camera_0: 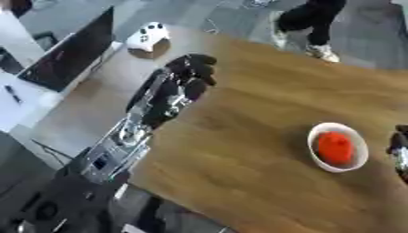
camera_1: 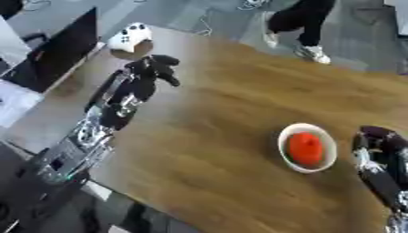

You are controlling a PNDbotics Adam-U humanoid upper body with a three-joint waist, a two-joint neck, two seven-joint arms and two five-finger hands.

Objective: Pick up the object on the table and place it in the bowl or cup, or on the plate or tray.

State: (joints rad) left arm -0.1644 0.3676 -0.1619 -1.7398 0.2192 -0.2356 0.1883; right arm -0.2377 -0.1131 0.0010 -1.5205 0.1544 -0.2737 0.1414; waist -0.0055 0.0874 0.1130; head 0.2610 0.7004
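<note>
A red rounded object [camera_0: 335, 147] lies inside a white bowl [camera_0: 354, 164] on the wooden table [camera_0: 255, 104], toward the right. My right hand [camera_1: 376, 144] sits just right of the bowl, apart from it, fingers curled and holding nothing. At the table's left edge my left hand [camera_0: 190, 73] hovers with its fingers curled and nothing in them; its forearm runs down to the lower left.
A white game controller [camera_0: 147, 36] lies on the table at its far left corner. A dark laptop screen [camera_0: 72, 52] stands at the far left. A person's legs show at the far edge.
</note>
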